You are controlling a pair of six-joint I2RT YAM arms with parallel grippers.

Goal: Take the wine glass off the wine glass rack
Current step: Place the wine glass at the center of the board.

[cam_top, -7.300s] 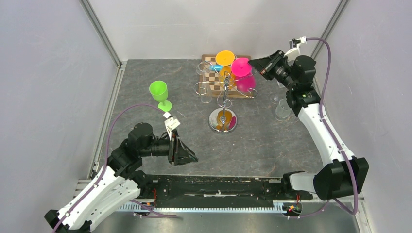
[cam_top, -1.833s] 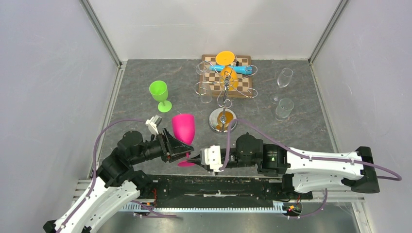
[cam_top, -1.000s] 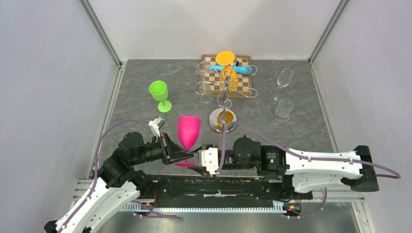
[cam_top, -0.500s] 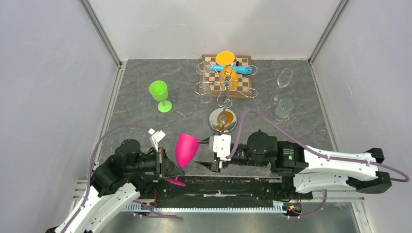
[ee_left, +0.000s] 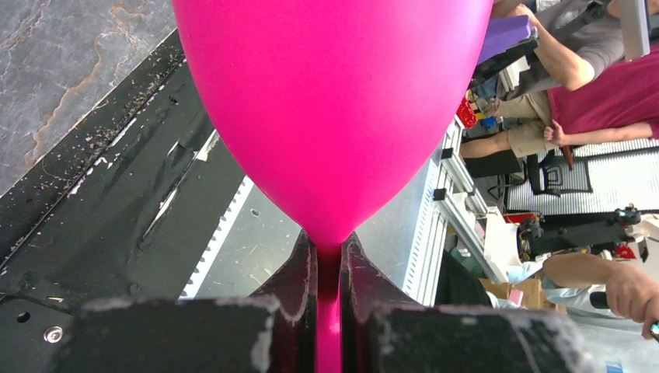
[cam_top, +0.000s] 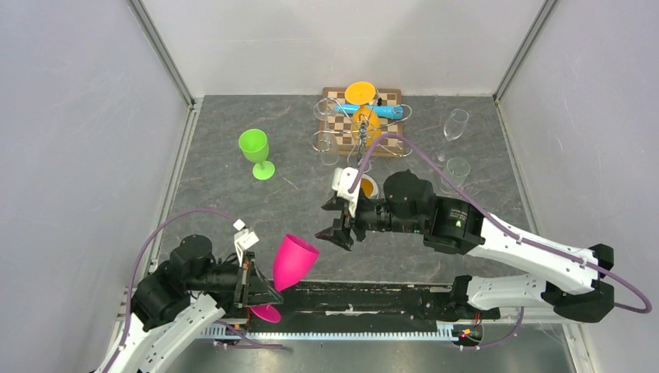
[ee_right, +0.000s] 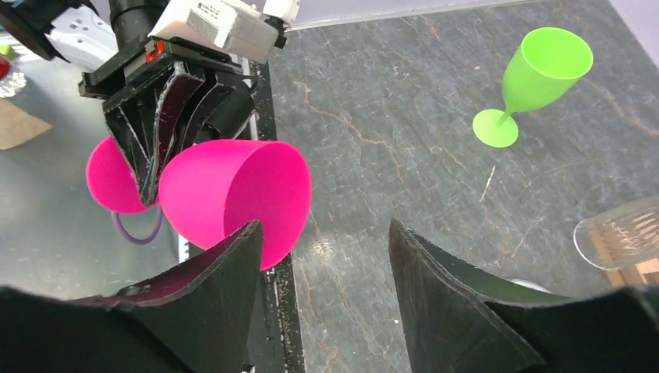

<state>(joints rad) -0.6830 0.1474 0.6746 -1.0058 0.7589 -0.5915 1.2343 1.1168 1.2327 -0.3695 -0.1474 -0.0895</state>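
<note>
— Where is the pink wine glass point(cam_top: 294, 263)?

— Off the wine glass rack point(cam_top: 360, 134) and well apart from it, at the near left edge of the table point(cam_top: 225, 206). It is tilted, with the bowl leaning up and to the right. Its round foot hangs out over the black rail point(cam_top: 373, 299) in front of the arm bases.

— What holds it?

— The left gripper point(cam_top: 268, 292). In the left wrist view its two fingers point(ee_left: 299, 272) are clenched on the thin stem just under the bowl, one on each side. The pink bowl fills the top of that view.

— And the right gripper point(cam_top: 330, 221)?

— It hangs over the table between the glass and the rack, pointing at the glass but apart from it. Its fingers point(ee_right: 451, 303) are spread wide with nothing between them. In the right wrist view the open mouth of the glass faces the camera, and the left gripper pinches the stem behind it.

— What is on the rack?

— An orange wine glass point(cam_top: 364, 118) hangs upside down from the curled wire arms, foot uppermost. A blue thing point(cam_top: 385, 111) lies on the chessboard behind it; I cannot tell what it is. The right arm hides most of the rack's round base.

— Anything else on the table?

— A green wine glass point(cam_top: 254, 148) stands upright, left of the rack. A chessboard point(cam_top: 390, 141) lies behind the rack at the far side. Two clear glasses point(cam_top: 455, 124) sit near the far right corner.
</note>
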